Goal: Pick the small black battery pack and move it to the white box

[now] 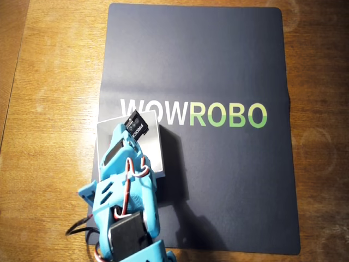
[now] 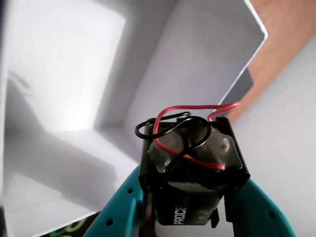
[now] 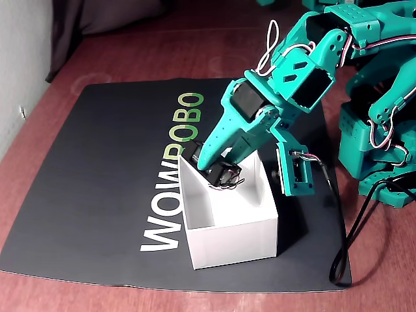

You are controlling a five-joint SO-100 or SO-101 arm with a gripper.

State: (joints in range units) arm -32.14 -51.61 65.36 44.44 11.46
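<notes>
In the wrist view we saw the small black battery pack [image 2: 195,173] clamped between the teal fingers [image 2: 121,210] of the gripper [image 2: 190,217], one finger on each side of it. Its red and black wires looped over its upper end. The pack hung above the white box [image 2: 74,98], over the box's open white interior, near the box's right-hand wall.

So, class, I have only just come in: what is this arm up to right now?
The teal arm's gripper is shut on the small black battery pack and holds it over the open white box, which stands on a dark mat printed WOWROBO. The pack's red and black wires curl from its end. The pack is still in the jaws, not yet released into the box.
</notes>
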